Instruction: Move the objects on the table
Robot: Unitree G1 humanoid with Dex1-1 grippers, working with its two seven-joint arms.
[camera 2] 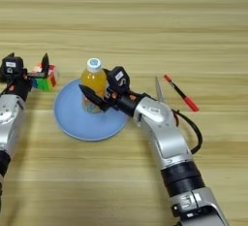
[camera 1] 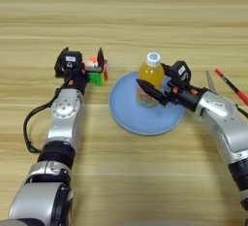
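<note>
On the desk (camera 1: 126,7), the right claw (camera 1: 154,88) gripped the juice bottle (camera 1: 150,77) standing on the blue plate (camera 1: 140,118); left of the plate, the left claw (camera 1: 89,63), fingers spread, apparently had only its right finger over the puzzle cube (camera 1: 98,71).

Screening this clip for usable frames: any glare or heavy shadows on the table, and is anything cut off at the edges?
Left eye view: even light, no glare on the table, shadows faint; the pen runs off the right edge. Right eye view: same soft light, pen whole; the left pincer sits close to the left edge.
</note>
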